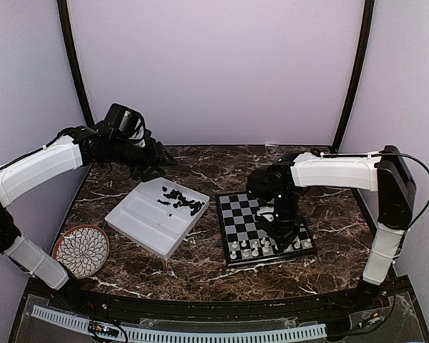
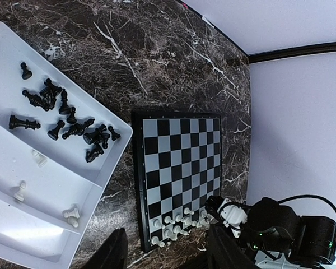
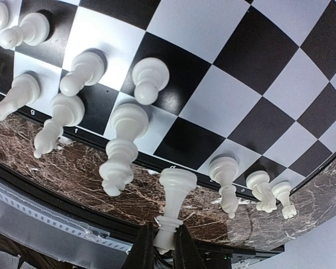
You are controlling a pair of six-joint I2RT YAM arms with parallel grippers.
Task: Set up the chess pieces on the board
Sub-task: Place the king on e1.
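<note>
The board (image 1: 237, 211) lies right of centre, with white chess pieces (image 1: 252, 247) standing in its two near rows. My right gripper (image 3: 163, 244) is shut on the top of a tall white piece (image 3: 173, 202). Its base hangs just over the board's near border (image 3: 157, 163), beside an empty black square. From above, the right gripper (image 1: 275, 214) is low over the board's near right part. My left gripper (image 2: 168, 253) is open and empty, high over the tray. Black chess pieces (image 2: 67, 120) lie in a heap in the tray.
A white divided tray (image 1: 144, 221) sits left of the board; its middle compartment holds three loose white pieces (image 2: 71, 214). A round patterned plate (image 1: 81, 250) lies at the near left. The left arm (image 1: 39, 166) reaches in from the left, along the back wall.
</note>
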